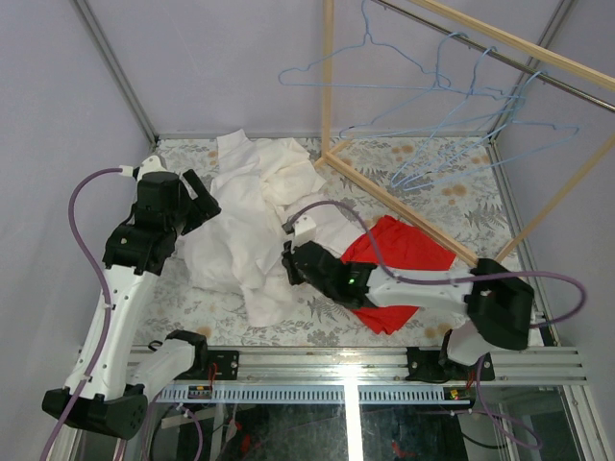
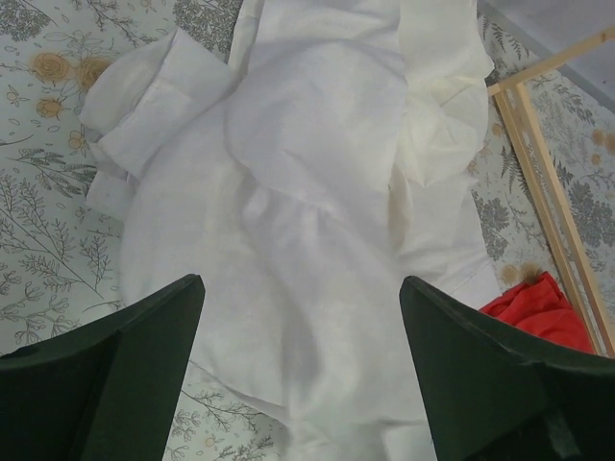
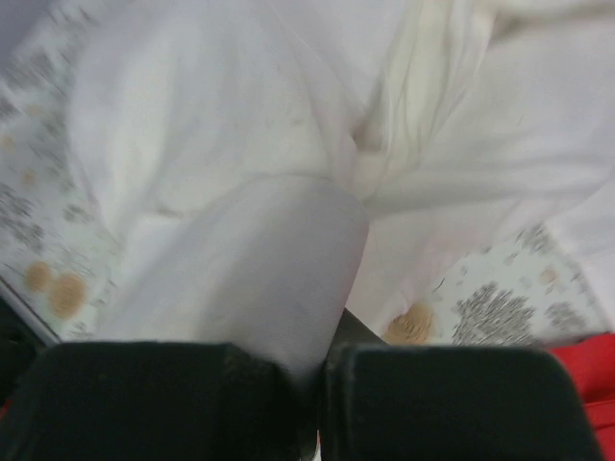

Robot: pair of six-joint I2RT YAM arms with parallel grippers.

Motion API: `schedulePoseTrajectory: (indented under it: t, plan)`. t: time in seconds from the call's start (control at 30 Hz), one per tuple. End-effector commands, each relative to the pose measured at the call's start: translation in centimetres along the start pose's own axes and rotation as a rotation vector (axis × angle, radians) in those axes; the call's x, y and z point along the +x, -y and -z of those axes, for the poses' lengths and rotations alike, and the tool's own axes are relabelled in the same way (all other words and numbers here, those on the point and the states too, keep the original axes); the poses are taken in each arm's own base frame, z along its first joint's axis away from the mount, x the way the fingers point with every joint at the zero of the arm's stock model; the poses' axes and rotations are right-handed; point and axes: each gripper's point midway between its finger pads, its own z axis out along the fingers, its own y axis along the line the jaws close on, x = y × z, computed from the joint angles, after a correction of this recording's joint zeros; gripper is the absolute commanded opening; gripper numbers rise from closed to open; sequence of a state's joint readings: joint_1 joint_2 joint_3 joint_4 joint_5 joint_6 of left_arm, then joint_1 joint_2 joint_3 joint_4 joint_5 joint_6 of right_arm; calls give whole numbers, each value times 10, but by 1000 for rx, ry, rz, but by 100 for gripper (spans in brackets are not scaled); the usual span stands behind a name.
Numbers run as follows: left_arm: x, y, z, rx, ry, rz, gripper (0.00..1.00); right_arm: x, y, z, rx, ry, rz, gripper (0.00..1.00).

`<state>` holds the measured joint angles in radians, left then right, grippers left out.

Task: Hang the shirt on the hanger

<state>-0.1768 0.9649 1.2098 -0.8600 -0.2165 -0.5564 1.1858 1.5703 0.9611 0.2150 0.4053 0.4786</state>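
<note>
Here, the right gripper pinches a fold of the shirt; the left gripper hangs above it, jaws wide open.

shirt on table | cloth right of it | hangers on rack behind
</note>
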Motion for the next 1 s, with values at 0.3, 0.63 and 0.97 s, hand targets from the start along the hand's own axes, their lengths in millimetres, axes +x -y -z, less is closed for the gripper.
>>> schedulePoseTrajectory:
  t: [0.3,0.63,0.97]
  plan:
    - [-43,16,38,136,222,98,83,-315,-11,212,-26,651,203,0]
    - [-36,20,32,158,195,98,84,-404,-25,322,-165,854,243,0]
    - [4,46,-18,237,-19,2,91,-290,67,308,73,640,88,0]
